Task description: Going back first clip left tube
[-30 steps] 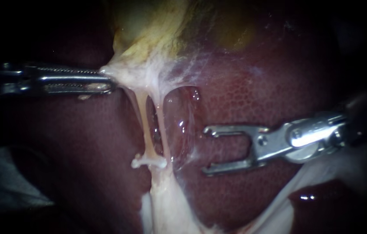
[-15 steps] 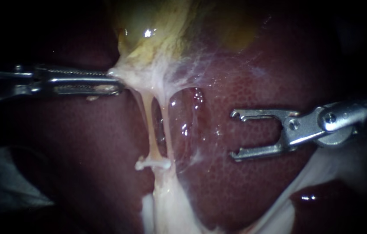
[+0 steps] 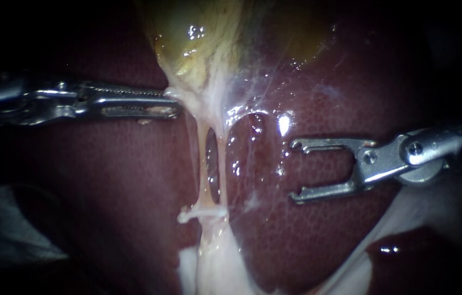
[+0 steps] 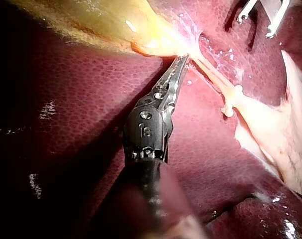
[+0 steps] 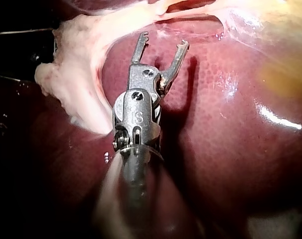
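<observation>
The yellowish gallbladder lies on the dark red liver. From its neck two pale tubes run down, the left tube and the right tube, with a narrow window between them. A whitish clip sits across the left tube's lower end. My left instrument is shut on the pale tissue at the gallbladder's neck, holding it taut. My right instrument stands open and empty over the liver, well to the right of both tubes. The clip also shows beside the left instrument.
A band of pale fatty tissue runs down from below the clip. More whitish tissue lies under my right instrument's shaft. A grey cloth shows dimly at the lower left.
My right instrument drew back to the right, away from the tubes, jaws still open, then held still. My left instrument shifted right with the gripped tissue, carrying the tubes and clip along.
</observation>
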Motion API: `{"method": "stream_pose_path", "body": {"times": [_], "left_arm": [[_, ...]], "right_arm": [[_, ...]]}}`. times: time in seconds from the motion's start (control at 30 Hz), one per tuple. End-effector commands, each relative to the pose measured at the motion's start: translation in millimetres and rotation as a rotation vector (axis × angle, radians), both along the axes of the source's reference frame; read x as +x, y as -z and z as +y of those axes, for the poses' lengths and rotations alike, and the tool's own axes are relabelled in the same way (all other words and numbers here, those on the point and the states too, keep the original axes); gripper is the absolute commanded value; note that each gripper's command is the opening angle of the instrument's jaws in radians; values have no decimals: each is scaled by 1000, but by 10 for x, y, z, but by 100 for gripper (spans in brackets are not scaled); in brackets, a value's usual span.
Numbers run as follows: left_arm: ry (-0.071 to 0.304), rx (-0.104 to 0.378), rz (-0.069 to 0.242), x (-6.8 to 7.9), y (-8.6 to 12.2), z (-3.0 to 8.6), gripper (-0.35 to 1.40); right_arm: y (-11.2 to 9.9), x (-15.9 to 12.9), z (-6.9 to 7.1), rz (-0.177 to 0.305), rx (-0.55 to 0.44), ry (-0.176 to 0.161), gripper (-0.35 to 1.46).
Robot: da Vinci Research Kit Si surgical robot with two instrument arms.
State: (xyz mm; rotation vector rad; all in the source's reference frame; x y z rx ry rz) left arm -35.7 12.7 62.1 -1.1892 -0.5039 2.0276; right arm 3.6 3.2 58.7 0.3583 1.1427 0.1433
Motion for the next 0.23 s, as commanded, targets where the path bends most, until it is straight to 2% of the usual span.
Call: {"method": "stream_pose_path", "body": {"times": [0.03,0.23], "left_arm": [[0,1,0,0,0,0,-35],[0,1,0,1,1,0,-35]], "right_arm": [[0,0,0,0,0,0,50],[1,0,0,8,4,5,50]]}}
